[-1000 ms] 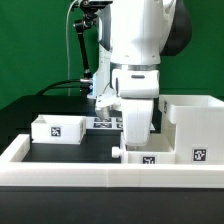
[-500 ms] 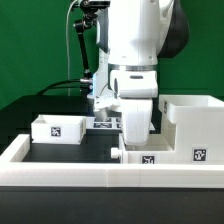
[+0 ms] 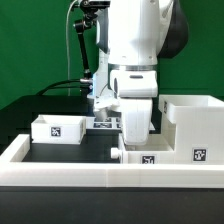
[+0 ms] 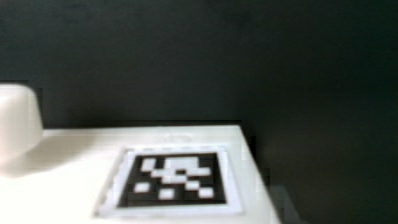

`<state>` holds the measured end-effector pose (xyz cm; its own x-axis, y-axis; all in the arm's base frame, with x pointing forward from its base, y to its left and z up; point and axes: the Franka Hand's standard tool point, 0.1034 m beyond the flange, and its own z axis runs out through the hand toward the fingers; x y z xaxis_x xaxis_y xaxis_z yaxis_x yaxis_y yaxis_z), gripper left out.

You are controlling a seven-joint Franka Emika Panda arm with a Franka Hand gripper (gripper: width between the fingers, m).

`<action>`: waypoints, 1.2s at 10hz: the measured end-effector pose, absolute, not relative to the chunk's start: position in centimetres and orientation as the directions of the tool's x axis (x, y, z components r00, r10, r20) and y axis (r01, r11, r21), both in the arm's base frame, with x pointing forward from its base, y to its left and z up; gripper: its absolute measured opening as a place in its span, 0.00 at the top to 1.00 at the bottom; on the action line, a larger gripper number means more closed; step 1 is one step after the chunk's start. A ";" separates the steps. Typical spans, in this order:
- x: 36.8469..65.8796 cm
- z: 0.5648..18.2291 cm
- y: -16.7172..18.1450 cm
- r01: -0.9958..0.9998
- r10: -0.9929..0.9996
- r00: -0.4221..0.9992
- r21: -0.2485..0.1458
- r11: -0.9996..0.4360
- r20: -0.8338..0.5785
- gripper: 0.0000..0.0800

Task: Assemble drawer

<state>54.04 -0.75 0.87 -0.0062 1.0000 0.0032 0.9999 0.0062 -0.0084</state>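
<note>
Three white plastic drawer pieces on black tabletop (image 3: pixel 40 150), per exterior view. At the exterior view's left, mid-height: small open-topped white tray (image 3: pixel 57 128) with black-and-white square tag on its front, standing alone. At the exterior view's right edge: large boxy white housing (image 3: pixel 195 125), top open, tag low on front face. Low in centre of frame: second small white tray (image 3: pixel 140 156), just beside housing, tagged face toward camera.

Filling upper centre: white robot arm (image 3: pixel 135 50), pointing straight down. Reaching down inside second tray: tool (image 3: pixel 135 135), fingertips out of sight; apart or together, cannot tell.

Behind arm, mid-frame: flat white marker board (image 3: pixel 103 122), partly covered. Across bottom of frame: long low white rim (image 3: pixel 90 178).

Wrist view, blurred: white plastic surface (image 4: pixel 71 150) bearing one square tag (image 4: pixel 175 180), black tabletop past its edge. Also in shot, pale rounded shape (image 4: pixel 15 125), identity unclear.
</note>
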 end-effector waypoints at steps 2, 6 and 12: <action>54.1 0.9 -0.9 1.000 1.000 -0.021 -0.004 0.021 0.002 0.95; 54.0 0.8 -1.0 0.999 0.999 -0.035 -0.004 0.035 -0.001 0.95; 54.1 0.8 -1.0 1.000 1.000 -0.029 -0.004 0.029 -0.003 0.95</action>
